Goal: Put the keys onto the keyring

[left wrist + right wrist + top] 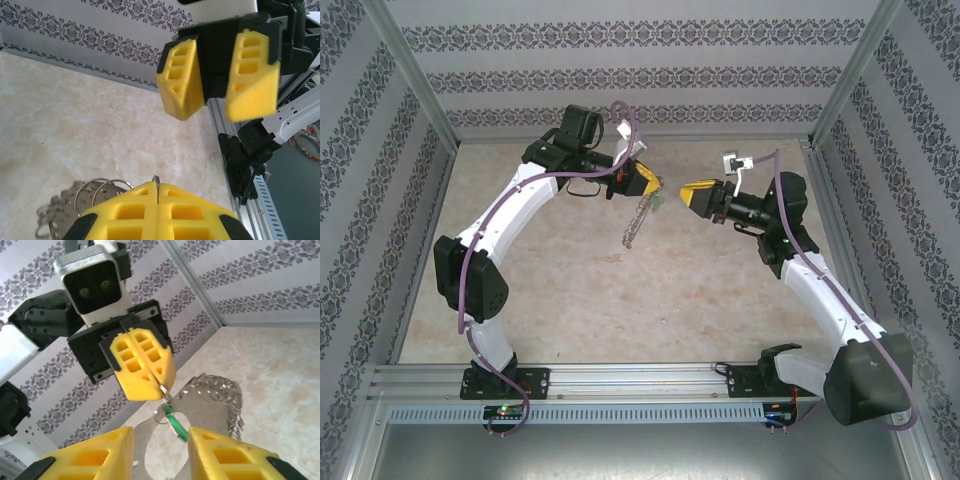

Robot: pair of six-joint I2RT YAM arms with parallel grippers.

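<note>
The keyring [636,225], a flat silvery metal plate with wire coiled along its edge, hangs from my left gripper [653,183] above the table's far middle. In the left wrist view my left gripper [157,186] is shut on the thin ring wire, with the plate and its coiled edge at lower left. The right wrist view shows the keys [176,423], a green tag on a small split ring, dangling just below the left gripper's yellow fingers [142,362], beside the keyring [220,390]. My right gripper [160,435] stands open, its fingers short of the green tag and apart from it.
Beige marbled tabletop [620,300] lies beneath both arms. Patterned walls with metal corner posts close in the back and sides. An aluminium rail [620,378] carrying the arm bases runs along the near edge.
</note>
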